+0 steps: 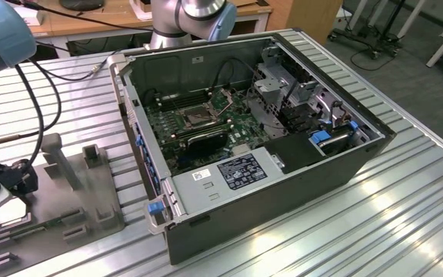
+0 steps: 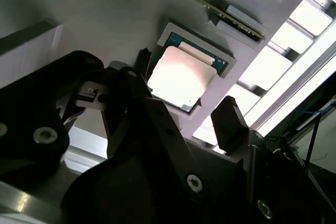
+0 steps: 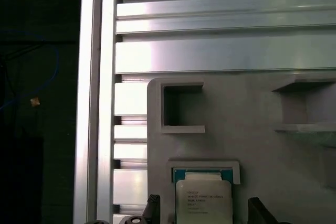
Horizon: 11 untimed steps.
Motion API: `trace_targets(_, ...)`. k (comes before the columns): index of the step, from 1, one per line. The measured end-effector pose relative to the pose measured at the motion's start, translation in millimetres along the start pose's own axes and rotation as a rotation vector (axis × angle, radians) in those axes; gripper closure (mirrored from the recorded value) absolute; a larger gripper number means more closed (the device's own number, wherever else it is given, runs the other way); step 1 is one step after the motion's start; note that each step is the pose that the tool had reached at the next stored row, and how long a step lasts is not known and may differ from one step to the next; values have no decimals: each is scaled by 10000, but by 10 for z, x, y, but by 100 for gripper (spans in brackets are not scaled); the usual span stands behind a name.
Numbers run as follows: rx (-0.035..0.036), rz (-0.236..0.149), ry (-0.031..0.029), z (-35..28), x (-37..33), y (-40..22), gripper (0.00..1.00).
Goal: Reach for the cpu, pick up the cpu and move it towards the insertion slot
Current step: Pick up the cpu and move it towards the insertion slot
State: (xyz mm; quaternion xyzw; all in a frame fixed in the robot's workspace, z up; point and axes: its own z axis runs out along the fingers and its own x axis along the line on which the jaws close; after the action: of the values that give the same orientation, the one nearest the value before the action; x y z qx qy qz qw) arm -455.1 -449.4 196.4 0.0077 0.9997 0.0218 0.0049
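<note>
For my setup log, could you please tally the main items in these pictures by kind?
cpu: 1
insertion slot: 1
grey tray: 1
computer case: 1
gripper: 1
Total: 5

You see cpu [image 2: 181, 80]: pale satin metal lid, glare-washed; tray [image 2: 105, 19]: matt grey plastic; table [image 1: 391, 213]: ribbed bare aluminium, glossy streaks; insertion slot [image 1: 194, 118], exterior view's centre: shiny metal frame.

Soft even light fills the exterior view, glare streaking the table [image 1: 406, 196]; in the second wrist view the cpu [image 2: 181, 77] blows out white, foreground dark
</note>
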Motion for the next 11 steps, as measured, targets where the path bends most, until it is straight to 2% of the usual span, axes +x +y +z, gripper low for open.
trace_targets(2, 37, 0, -2, 10, -2, -2, 26)
trace_targets(11, 39, 92, -6, 120, -7, -3, 26)
